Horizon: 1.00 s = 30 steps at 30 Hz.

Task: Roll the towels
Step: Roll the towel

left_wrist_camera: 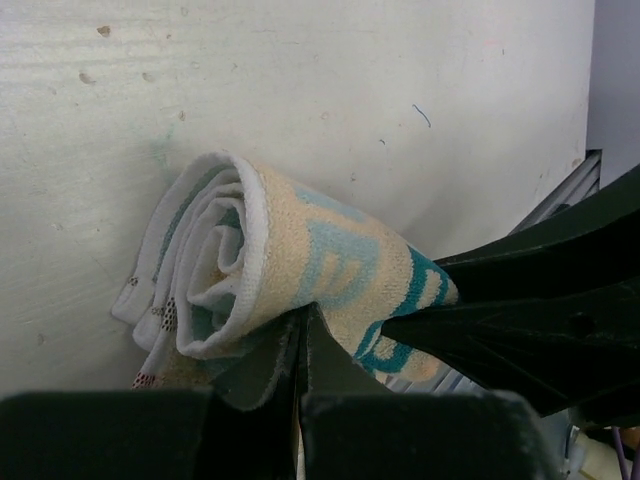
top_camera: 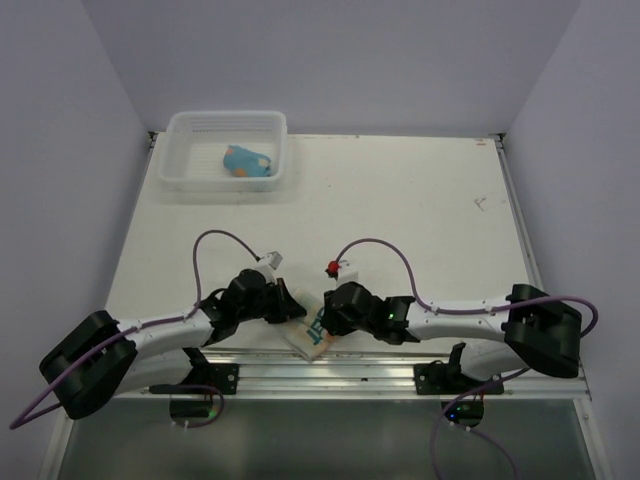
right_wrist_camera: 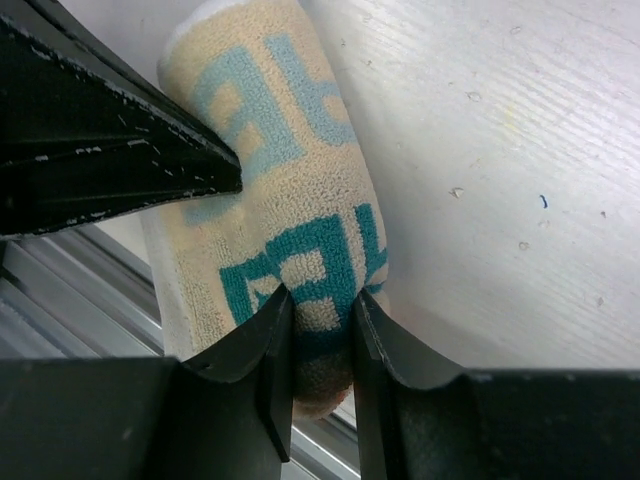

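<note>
The cream towel point(top_camera: 312, 333) with teal lettering lies rolled at the table's front edge, between both grippers. In the left wrist view the roll point(left_wrist_camera: 300, 250) shows its spiral end. My left gripper point(left_wrist_camera: 300, 335) is shut, its tips tucked under the roll and pinching a layer. My right gripper point(right_wrist_camera: 320, 300) is shut on a fold at the other end of the roll point(right_wrist_camera: 290, 200). In the top view the left gripper point(top_camera: 290, 305) and right gripper point(top_camera: 330, 312) nearly touch. The light blue towel point(top_camera: 247, 161) lies bundled in the white basket point(top_camera: 190, 160).
The basket stands at the back left corner. A metal rail point(top_camera: 330, 368) runs along the table's front edge just below the roll. Purple cables point(top_camera: 380, 250) loop above each arm. Walls close in on both sides.
</note>
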Each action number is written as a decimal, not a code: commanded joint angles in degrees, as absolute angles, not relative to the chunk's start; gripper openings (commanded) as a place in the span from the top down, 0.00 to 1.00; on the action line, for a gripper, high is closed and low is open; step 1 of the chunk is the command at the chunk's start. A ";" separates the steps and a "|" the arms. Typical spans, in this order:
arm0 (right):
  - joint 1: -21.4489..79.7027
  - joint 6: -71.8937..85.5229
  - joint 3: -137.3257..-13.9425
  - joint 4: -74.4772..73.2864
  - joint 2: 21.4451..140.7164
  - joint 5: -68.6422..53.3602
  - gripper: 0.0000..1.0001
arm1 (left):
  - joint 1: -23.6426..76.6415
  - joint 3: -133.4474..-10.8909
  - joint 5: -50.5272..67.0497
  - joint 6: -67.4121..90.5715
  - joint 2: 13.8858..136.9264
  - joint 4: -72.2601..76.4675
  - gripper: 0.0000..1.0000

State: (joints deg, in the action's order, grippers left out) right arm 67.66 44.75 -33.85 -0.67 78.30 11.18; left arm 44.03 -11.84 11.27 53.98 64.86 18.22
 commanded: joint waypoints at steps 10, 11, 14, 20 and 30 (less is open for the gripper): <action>80.59 42.54 -43.05 -11.78 82.52 43.40 0.82 | 40.78 -26.53 5.36 46.94 61.52 -1.56 0.96; 81.03 42.02 -43.85 -12.56 84.18 46.29 0.82 | 40.69 -27.67 5.62 46.85 61.61 -2.10 0.96; 83.14 40.27 -47.36 -14.49 88.48 49.91 0.82 | 40.78 -28.39 6.50 46.58 61.79 -2.02 0.96; 88.24 39.81 -55.10 -22.13 97.63 55.80 0.81 | 40.78 -28.39 7.56 47.11 60.47 -1.58 0.97; 93.78 44.55 -66.70 -36.19 109.85 62.49 0.78 | 40.96 -26.02 9.67 48.95 56.86 1.03 0.97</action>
State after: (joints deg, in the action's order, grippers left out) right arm 92.82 40.40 -62.76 -28.16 106.45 58.74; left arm 40.99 -26.50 8.21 48.47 57.14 -1.80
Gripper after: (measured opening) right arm 0.269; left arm 0.033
